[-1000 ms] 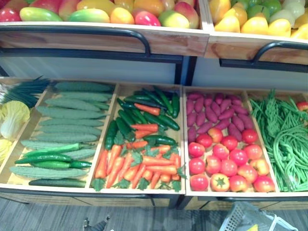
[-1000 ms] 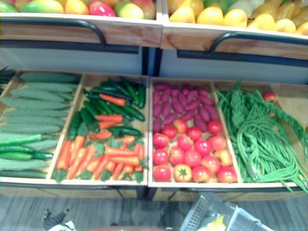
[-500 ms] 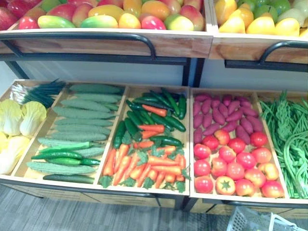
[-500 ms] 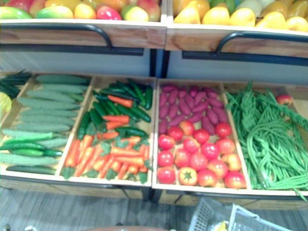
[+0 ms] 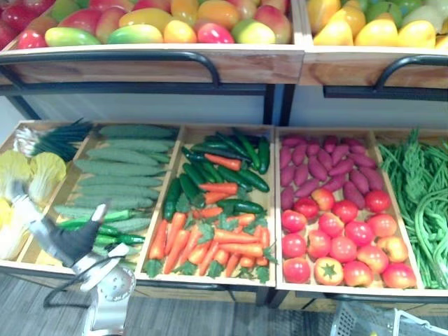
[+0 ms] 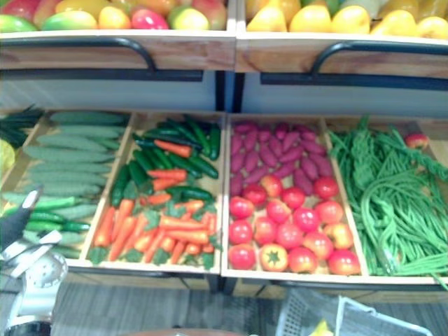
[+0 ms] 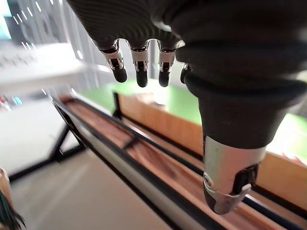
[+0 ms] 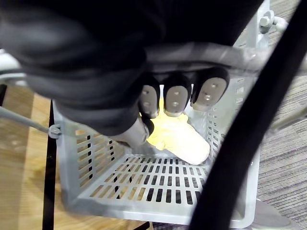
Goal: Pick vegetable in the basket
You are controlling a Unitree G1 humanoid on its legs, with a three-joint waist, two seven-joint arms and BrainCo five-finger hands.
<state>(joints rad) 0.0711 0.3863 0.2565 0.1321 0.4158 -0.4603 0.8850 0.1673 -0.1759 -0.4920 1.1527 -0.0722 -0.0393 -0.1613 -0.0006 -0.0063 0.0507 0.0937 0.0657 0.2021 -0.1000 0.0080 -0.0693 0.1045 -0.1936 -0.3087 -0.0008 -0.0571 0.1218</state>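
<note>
Left robot hand (image 5: pixel 66 241) straight-fingered near cucumbers (image 5: pixel 115 168); right robot hand (image 8: pixel 177 98) round basket handle (image 8: pixel 230 57)

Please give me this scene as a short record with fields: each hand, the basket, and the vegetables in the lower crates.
left hand: open, empty, raised at the front of the cucumber crate
right hand: curled round the basket handle
basket: grey plastic, holds one pale yellow item
lower crates: cucumbers; green peppers and carrots; tomatoes; green beans
</note>
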